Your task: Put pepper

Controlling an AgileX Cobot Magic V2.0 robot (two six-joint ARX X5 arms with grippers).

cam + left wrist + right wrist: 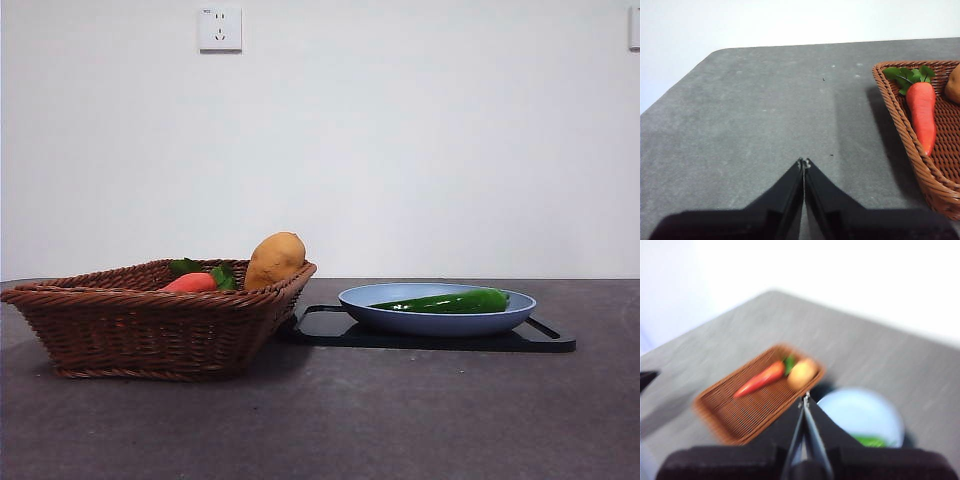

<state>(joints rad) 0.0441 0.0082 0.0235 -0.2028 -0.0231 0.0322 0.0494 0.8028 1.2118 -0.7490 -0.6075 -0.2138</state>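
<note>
Pepper [445, 302] lies on its side in a shallow blue plate [437, 322] in the front view, glossy and dark green, its length running across the plate. The plate sits on a flat black tray [430, 340] on the grey counter [400, 420]. Just beside the tray stands a brown wicker basket [150, 325]; its near corner touches or overlaps the tray's edge from this angle. Inside the basket a carrot [190, 283] with green leaves lies low, and a tan potato [274, 259] leans up against the rim nearest the plate. No arm shows in this view. A white wall with a socket [220, 28] stands behind.

From the left wrist, the left hand [804, 161] hangs above bare counter with its two black jaws pressed tip to tip, holding nothing. The basket's corner shows off to one side with the carrot in it and a sliver of potato at the picture's edge. The pepper is out of this view.

From the right wrist, the picture is blurred. The right hand [805, 397] is high above the counter, jaws closed together and empty. Below it lie the basket with carrot and potato, and next to it the plate, where a green strip of pepper shows near one jaw.
</note>
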